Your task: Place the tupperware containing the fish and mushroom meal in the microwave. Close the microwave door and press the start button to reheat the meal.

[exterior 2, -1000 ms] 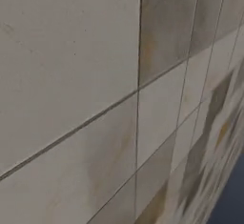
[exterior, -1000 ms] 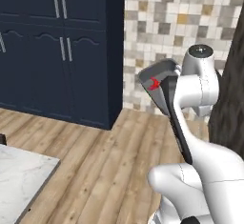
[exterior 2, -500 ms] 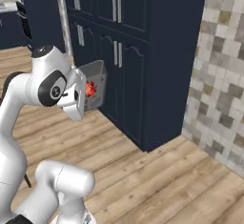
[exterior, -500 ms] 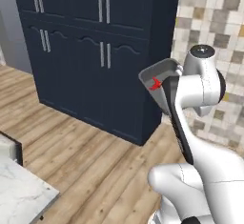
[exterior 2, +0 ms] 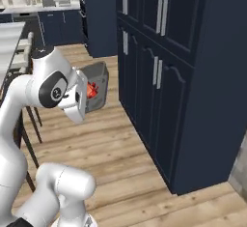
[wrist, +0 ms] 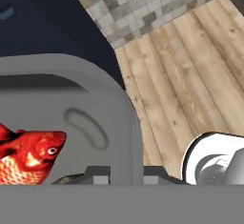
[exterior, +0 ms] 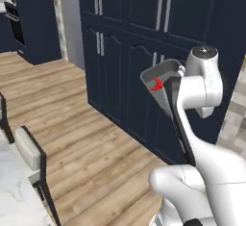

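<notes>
Grey tupperware (exterior: 161,76) rim hangs near navy cabinets (exterior: 144,37), wood floor (exterior: 81,124) open below.

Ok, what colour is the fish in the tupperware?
Bright red-orange fish in the grey tupperware, clearest in the hand view.

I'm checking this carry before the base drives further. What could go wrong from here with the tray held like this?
1. The tupperware hangs steeply tilted from the gripper, so the red fish could slide out onto the wooden floor.
2. The hold seems to be on one rim only; a sharp turn might twist the tray loose.
3. The tray sits close to the dark blue cabinets; a wide swing could knock it against a door.
</notes>
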